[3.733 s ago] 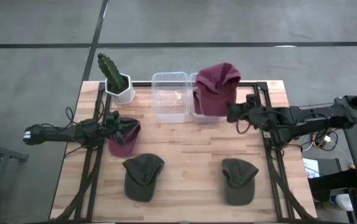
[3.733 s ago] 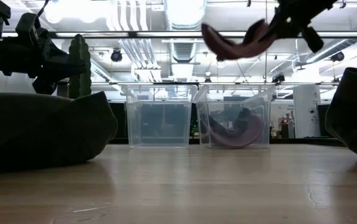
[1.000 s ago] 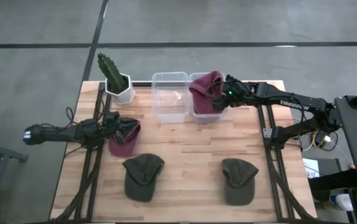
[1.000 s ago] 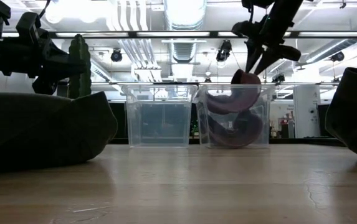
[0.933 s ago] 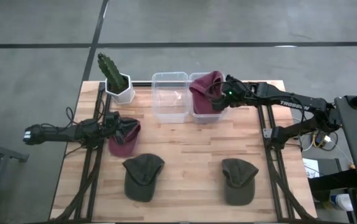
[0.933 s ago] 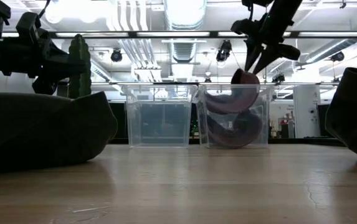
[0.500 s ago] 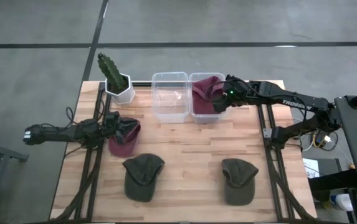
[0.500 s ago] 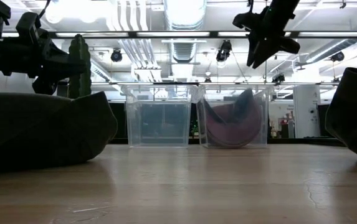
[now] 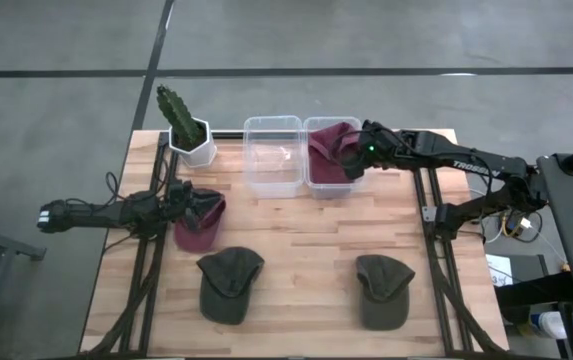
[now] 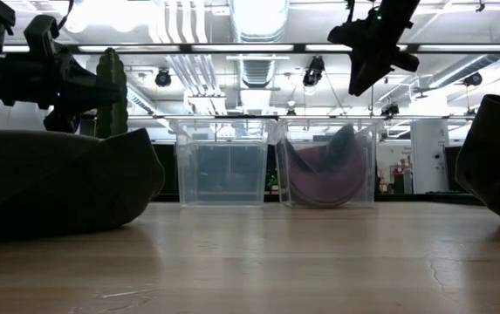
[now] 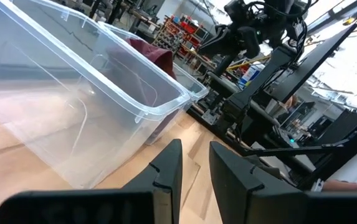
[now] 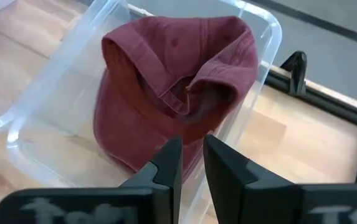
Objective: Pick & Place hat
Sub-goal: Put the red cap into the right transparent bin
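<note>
A maroon hat (image 9: 328, 152) is seen lying crumpled inside the right-hand clear bin (image 9: 315, 186), and above that bin's right edge the right gripper (image 9: 351, 160) is held in the air, its fingers (image 12: 169, 163) drawn to a narrow gap with nothing between them. In the right wrist view the hat (image 12: 177, 87) is shown filling most of the bin, brim folded inward. Just beside it, touching side to side, the left-hand clear bin (image 9: 272, 180) is seen with no hat in it. Over on the left of the table (image 9: 296, 240), the left gripper (image 9: 188, 203) is held in the air above a second maroon hat (image 9: 200, 223); its fingers (image 11: 169, 168) are shown narrowly parted, but whether the hat is gripped cannot be told. Two dark green caps are found near the front edge, one on the left (image 9: 229, 284) and one on the right (image 9: 383, 290), well apart. A potted cactus (image 9: 183, 125) is placed at the back left corner.
</note>
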Action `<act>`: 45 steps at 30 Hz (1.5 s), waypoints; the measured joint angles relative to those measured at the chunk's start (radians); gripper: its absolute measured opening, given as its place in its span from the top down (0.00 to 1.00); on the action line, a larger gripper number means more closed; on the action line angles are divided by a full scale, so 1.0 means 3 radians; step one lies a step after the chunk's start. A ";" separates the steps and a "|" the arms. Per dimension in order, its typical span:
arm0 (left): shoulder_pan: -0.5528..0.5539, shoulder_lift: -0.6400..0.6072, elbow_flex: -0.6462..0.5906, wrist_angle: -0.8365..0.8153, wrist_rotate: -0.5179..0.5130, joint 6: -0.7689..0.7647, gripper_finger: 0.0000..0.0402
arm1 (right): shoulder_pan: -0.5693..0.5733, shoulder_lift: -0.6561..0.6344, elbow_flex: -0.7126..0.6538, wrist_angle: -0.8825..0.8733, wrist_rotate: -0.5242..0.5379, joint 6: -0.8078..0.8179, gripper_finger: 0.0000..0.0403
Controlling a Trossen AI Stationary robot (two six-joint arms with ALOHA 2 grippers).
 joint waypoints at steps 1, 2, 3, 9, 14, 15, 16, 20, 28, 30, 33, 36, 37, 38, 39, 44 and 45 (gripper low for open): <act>0.0000 0.0000 0.0023 -0.0024 0.0002 0.0017 0.82 | 0.0001 -0.0017 -0.0001 0.0003 0.0001 -0.0026 0.85; 0.0000 0.0001 0.0056 -0.0026 0.0002 0.0059 0.82 | 0.0001 -0.0043 -0.0001 0.0009 0.0001 -0.0056 0.84; 0.0000 0.0001 0.0105 -0.0012 0.0005 0.0102 0.82 | 0.0001 -0.0073 -0.0001 0.0013 0.0000 -0.0103 0.84; -0.0001 0.0028 0.0432 -0.0150 0.0130 0.0229 0.82 | 0.0004 -0.0356 -0.0003 0.0014 0.0001 -0.0213 0.83; -0.0001 0.0209 0.0822 -0.0617 0.0136 0.0238 0.82 | 0.0037 -0.0633 -0.0074 0.0015 0.0000 -0.0212 0.81; -0.0001 0.0270 0.0903 -0.0686 0.0136 0.0239 0.82 | 0.0048 -0.0691 -0.0101 0.0018 0.0000 -0.0211 0.80; -0.0001 0.0340 0.1000 -0.0760 0.0139 0.0243 0.82 | 0.0057 -0.0750 -0.0131 0.0032 -0.0003 -0.0211 0.80; -0.0001 0.0687 0.1425 -0.1269 0.0150 0.0252 0.82 | 0.0121 -0.1006 -0.0284 0.0184 -0.0006 -0.0209 0.80; -0.0001 0.1603 0.2513 -0.2959 0.0151 -0.0242 0.82 | 0.0186 -0.1538 -0.0610 0.0639 -0.0022 -0.0199 0.82; -0.0001 0.1814 0.2749 -0.3407 0.0152 -0.0508 0.82 | 0.0186 -0.1617 -0.0663 0.0711 -0.0036 -0.0207 0.83; -0.0001 0.2100 0.3016 -0.4057 0.0196 -0.0941 0.82 | 0.0186 -0.1677 -0.0701 0.0714 -0.0065 -0.0227 0.83; -0.0001 0.2297 0.3111 -0.4524 0.0301 -0.1311 0.82 | 0.0186 -0.1690 -0.0712 0.0713 -0.0153 -0.0287 0.82; -0.0001 0.2342 0.3107 -0.4633 0.0313 -0.1408 0.82 | 0.0186 -0.1690 -0.0712 0.0713 -0.0192 -0.0317 0.82; 0.0000 0.2383 0.3096 -0.4708 0.0348 -0.1491 0.82 | 0.0186 -0.1688 -0.0712 0.0713 -0.0215 -0.0347 0.82; -0.0001 0.2431 0.3072 -0.4756 0.0380 -0.1569 0.82 | 0.0186 -0.1684 -0.0712 0.0713 -0.0220 -0.0378 0.81; -0.0001 0.2595 0.2940 -0.4832 0.0382 -0.1735 0.82 | 0.0186 -0.1689 -0.0712 0.0713 -0.0225 -0.0415 0.79; 0.0000 0.2625 0.2901 -0.4834 0.0382 -0.1740 0.82 | 0.0186 -0.1691 -0.0712 0.0713 -0.0225 -0.0423 0.79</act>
